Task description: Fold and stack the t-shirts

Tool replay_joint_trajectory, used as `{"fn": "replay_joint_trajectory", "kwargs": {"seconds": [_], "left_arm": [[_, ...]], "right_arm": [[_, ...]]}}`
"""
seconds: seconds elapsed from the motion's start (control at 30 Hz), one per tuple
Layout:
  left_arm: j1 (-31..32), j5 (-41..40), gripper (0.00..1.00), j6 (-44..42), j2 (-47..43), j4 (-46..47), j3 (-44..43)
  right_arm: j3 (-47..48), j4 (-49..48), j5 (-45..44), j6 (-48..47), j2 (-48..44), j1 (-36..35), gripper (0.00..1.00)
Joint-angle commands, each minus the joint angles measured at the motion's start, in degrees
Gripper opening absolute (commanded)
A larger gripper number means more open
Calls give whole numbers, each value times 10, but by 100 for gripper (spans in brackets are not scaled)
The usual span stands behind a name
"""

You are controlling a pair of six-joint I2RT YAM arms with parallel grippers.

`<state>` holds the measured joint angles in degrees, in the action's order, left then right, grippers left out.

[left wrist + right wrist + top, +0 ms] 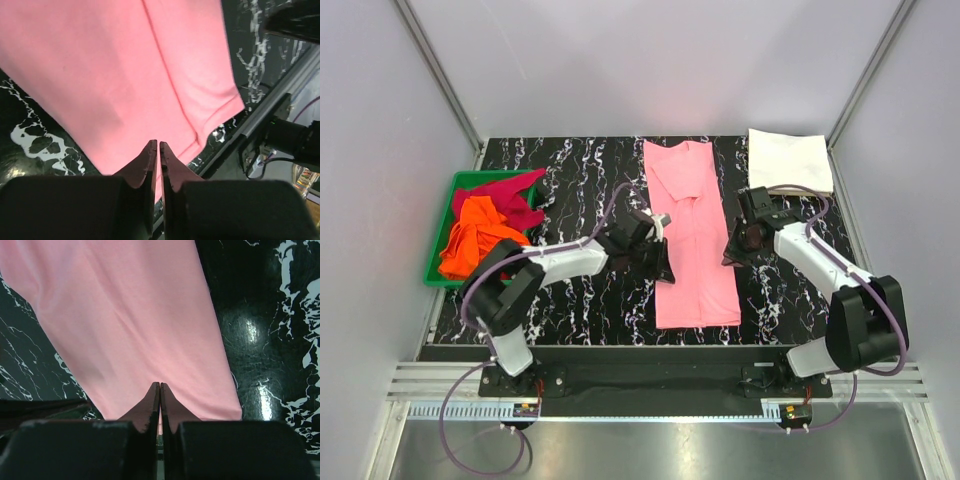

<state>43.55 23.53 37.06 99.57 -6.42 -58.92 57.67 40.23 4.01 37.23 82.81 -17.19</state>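
Four t-shirts, two arms and one tray on a black, white-veined table [570, 160]. The pink t-shirt [695, 250] lies at the centre as a long strip, folded lengthwise, with its collar end toward the far edge and its hem toward the arm bases. The white t-shirt [788, 160] sits folded into a compact rectangle at the far right corner, well apart from the pink one. The orange t-shirt [470, 240] and the magenta-red t-shirt [510, 195] lie crumpled together in the single green tray [453, 195] at the left, the orange one nearer the bases and the red one spilling over the far rim. The left gripper [663, 262] is above the left edge of the pink strip about midway along it; in the left wrist view its jaws are clenched, with nothing between them. The right gripper [732, 250] is above the opposite edge, its jaws likewise shut and empty over the pink cloth, which narrows toward the fingertips [152, 400].
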Motion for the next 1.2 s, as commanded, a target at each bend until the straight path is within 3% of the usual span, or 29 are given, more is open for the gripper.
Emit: {"fn": "replay_joint_trajectory", "kwargs": {"seconds": [0.0,0.33,0.5,0.6,0.77,0.93,1.17], "left_arm": [[7,-37,10,18,28,31,-12],[31,-138,11,34,8,-25,71],[36,-182,9,39,-42,-42,124],[36,-199,9,44,-71,-45,153],[40,-192,13,46,-101,-40,170],[43,-161,24,42,-117,-33,157],[45,-144,27,40,-135,-34,143]], "right_arm": [[-17,26,-12,19,-30,-13,4],[-114,71,-53,128,-98,-86,0],[-172,46,17,170,-117,-97,0],[-186,42,6,180,-131,-108,0],[-192,37,27,172,-135,-120,0],[-195,42,35,177,-149,-137,0],[-221,44,46,197,-167,-169,0]]}}
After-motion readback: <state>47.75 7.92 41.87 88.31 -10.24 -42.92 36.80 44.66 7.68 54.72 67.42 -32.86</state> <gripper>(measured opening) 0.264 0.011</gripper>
